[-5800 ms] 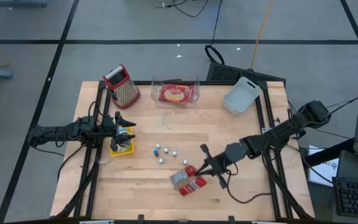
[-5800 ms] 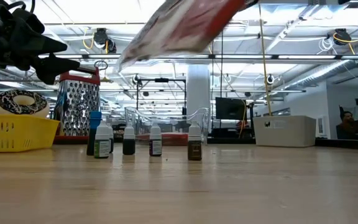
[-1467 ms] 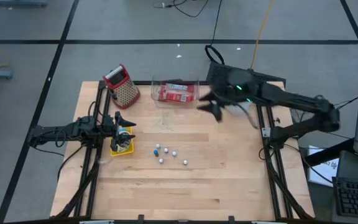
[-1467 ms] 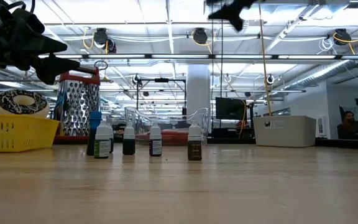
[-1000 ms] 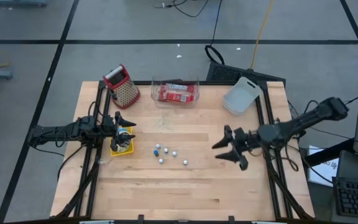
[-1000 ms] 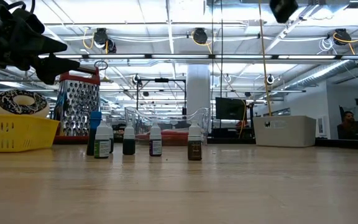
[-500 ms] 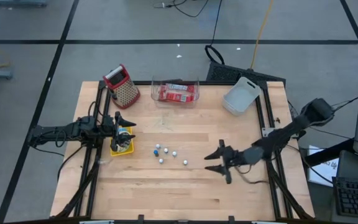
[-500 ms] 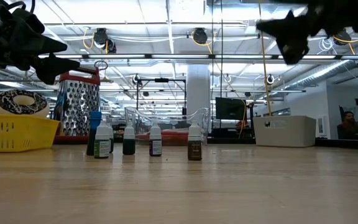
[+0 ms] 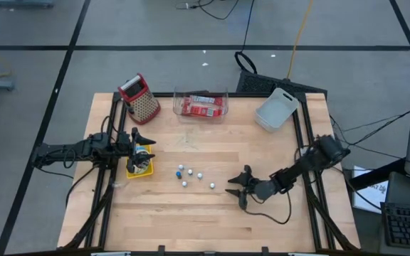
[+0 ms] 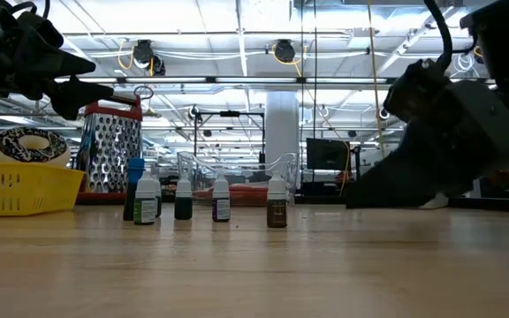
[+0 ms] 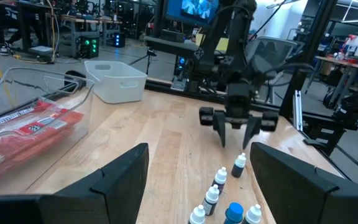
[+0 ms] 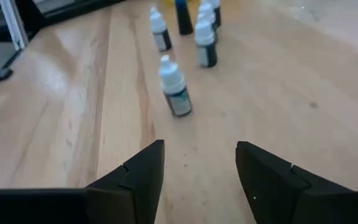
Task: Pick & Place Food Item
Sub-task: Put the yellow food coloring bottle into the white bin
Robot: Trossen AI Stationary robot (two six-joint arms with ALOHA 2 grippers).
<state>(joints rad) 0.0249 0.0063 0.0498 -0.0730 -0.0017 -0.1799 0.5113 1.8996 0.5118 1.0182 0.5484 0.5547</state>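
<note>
The red food packet (image 9: pixel 201 106) lies flat inside a clear container (image 9: pixel 223 96) at the table's far edge; the left wrist view shows the packet (image 11: pixel 33 124) too. My right gripper (image 9: pixel 235 191) stands open low over the bare wood right of centre, nothing between its fingers (image 12: pixel 201 168). It points toward a cluster of small dropper bottles (image 9: pixel 191 176). My left gripper (image 9: pixel 148 139) waits open above a yellow basket (image 9: pixel 139 165) at the left, which holds a doughnut (image 10: pixel 29 145).
A red-topped metal grater (image 9: pixel 140 97) stands at the far left. A white bin (image 9: pixel 276 109) sits at the far right corner. The dropper bottles (image 12: pixel 176 93) stand just ahead of my right gripper. Bare wood lies along the near half of the table.
My right gripper has come down from high over the right side of the table. It has sunk low over the table, close to the dropper bottles, tipping and turning on the way. Its fingers have opened.
</note>
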